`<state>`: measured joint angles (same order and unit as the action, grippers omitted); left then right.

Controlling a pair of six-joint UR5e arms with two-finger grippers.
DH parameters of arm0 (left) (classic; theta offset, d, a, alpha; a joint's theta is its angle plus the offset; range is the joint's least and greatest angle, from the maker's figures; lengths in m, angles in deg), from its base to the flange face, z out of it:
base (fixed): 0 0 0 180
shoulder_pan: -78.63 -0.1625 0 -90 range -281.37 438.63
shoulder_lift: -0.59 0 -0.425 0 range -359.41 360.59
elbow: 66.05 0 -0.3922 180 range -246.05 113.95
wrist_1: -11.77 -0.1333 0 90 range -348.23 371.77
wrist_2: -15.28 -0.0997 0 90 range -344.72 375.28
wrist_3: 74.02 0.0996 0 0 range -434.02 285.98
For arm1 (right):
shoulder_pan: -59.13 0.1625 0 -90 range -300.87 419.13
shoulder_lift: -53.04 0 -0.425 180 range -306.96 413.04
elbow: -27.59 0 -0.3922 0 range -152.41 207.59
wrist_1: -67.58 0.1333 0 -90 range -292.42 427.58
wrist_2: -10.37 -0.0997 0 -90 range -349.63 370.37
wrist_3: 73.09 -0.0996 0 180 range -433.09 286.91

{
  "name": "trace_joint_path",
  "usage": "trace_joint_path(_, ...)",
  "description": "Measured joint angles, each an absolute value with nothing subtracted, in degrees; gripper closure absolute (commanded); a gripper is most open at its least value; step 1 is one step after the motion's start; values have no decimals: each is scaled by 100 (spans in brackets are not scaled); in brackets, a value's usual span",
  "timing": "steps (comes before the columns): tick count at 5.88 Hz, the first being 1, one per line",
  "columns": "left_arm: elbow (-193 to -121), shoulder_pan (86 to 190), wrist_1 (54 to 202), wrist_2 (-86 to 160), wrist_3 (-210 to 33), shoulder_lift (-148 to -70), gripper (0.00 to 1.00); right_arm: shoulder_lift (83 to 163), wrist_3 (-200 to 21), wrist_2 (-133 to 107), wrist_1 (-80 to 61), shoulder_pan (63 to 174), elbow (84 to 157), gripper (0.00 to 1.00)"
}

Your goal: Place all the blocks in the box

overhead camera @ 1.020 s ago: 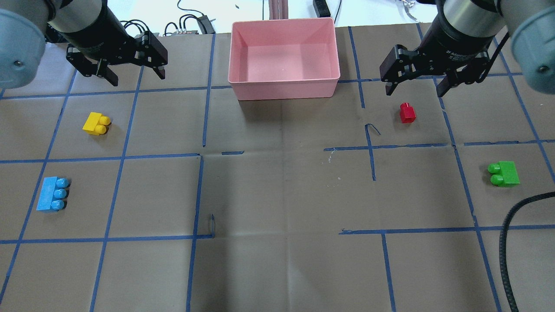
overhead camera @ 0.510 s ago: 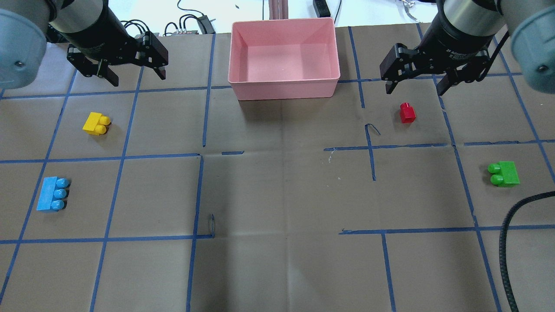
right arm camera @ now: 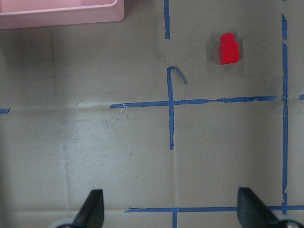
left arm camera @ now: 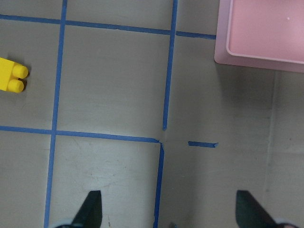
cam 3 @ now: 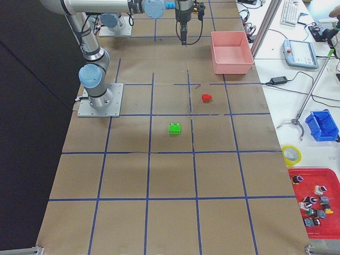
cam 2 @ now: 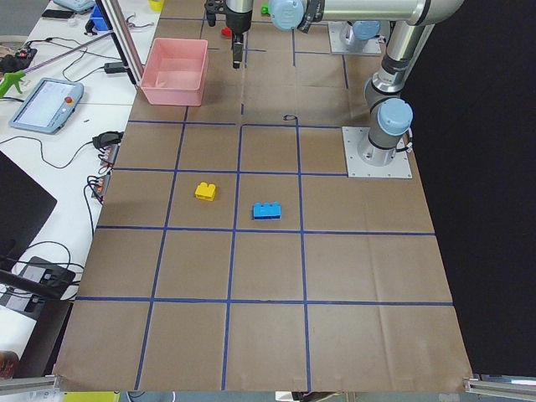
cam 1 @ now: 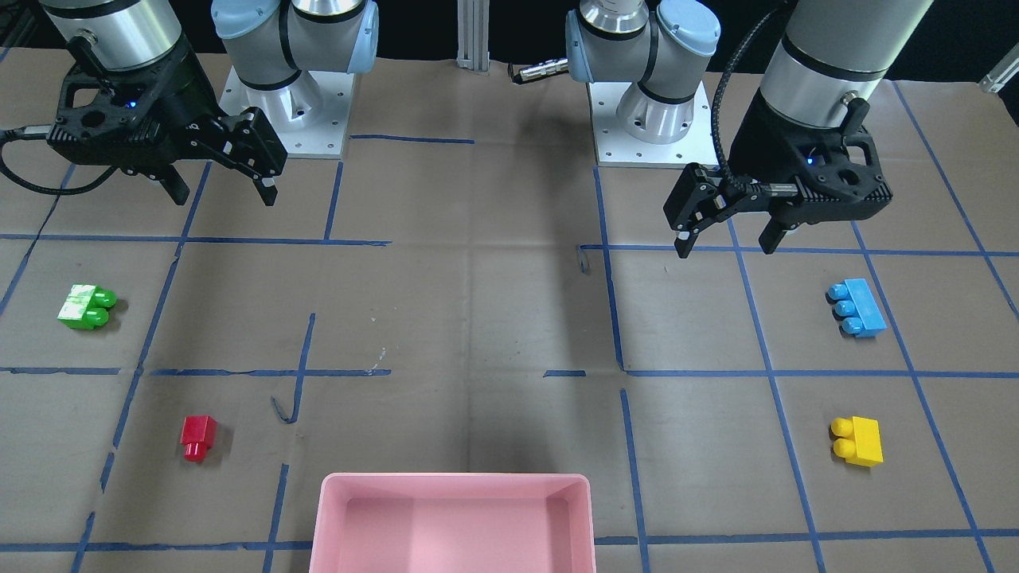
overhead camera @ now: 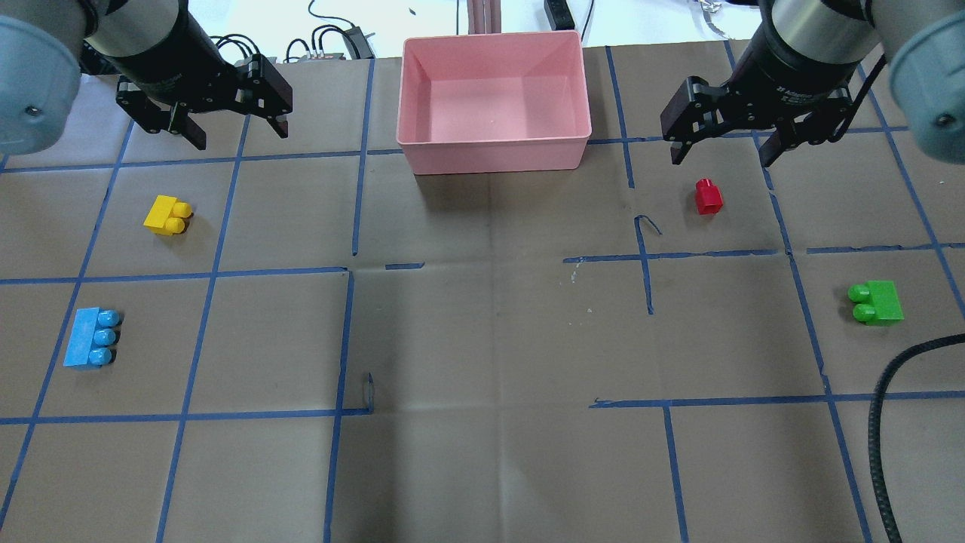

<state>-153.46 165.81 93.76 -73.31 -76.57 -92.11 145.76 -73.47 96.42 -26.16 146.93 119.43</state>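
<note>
A brown desk (cam 2: pixel 368 276) with blue tape lines (cam 2: pixel 201 228) ran away into the distance. The yellow block (cam 2: pixel 205 191) and the blue block (cam 2: pixel 267 210) lay near each other in the middle, not touching. The blue one was closer to the robot's side. The pink box (cam 2: pixel 172 92) sat far back by the desk's edge. The big left arm (cam 2: pixel 378 151) stood at the right and reached over to the far end. There the left end effector (cam 2: pixel 238 60) hung pointing down, to the right of the box.

Brown table (overhead camera: pixel 482 339) with blue tape grid (overhead camera: pixel 213 275), black cable (overhead camera: pixel 874 430), teach pendant (cam 2: pixel 46 105) alongside.
</note>
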Motion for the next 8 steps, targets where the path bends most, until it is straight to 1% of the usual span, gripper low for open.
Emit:
trace_joint_path(4, -15293, 16447, 9350, -7411, -7621, -9204, 0, 14589, -7336, 9633, -2620, 14689, 11936, 0)
trace_joint_path(5, -15300, 16033, 9336, -7413, -7249, -9205, 1, 14584, -7336, 9633, -2611, 14689, 11941, 0)
trace_joint_path(8, -15439, 13763, 9389, -7370, -5024, -9351, 1, 14571, -7335, 9633, -2589, 14691, 12002, 0)
